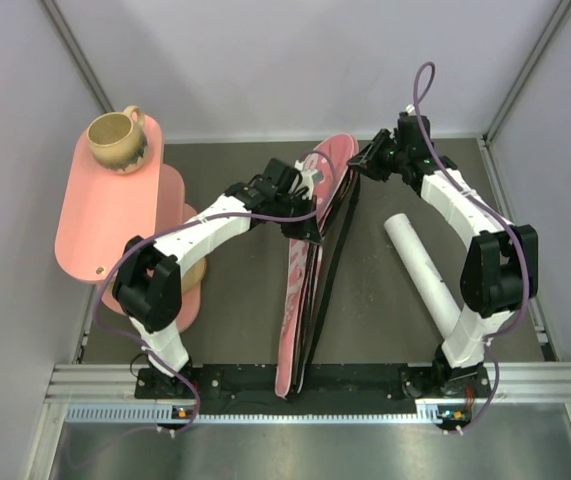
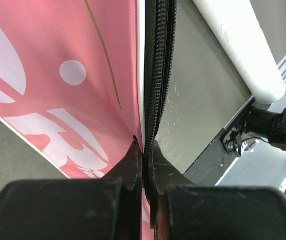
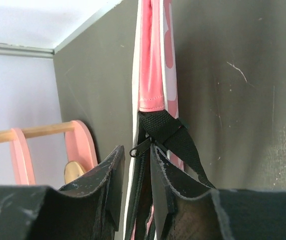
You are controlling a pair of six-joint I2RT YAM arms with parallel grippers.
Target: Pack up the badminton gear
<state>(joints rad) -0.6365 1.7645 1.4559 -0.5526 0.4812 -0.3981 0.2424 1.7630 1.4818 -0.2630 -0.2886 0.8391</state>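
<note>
Left fingers pinch shut on the zip edge of the pink bag, seemingly to hold it taut, while right fingers straddle the zip pull at its far tip, grip unclear, likely to draw it closed; long, slim, white-lettered, the bag is held up on edge between both.

— What kind of place is this?
— A robotics lab, a test cell. Two white-and-black arms, the left arm and the right arm, are mounted along an aluminium rail at the near edge of a dark worktop.
— Anything else?
— Plain pale partition walls box it in on three sides, and purple cables run loose along the arms.
</note>
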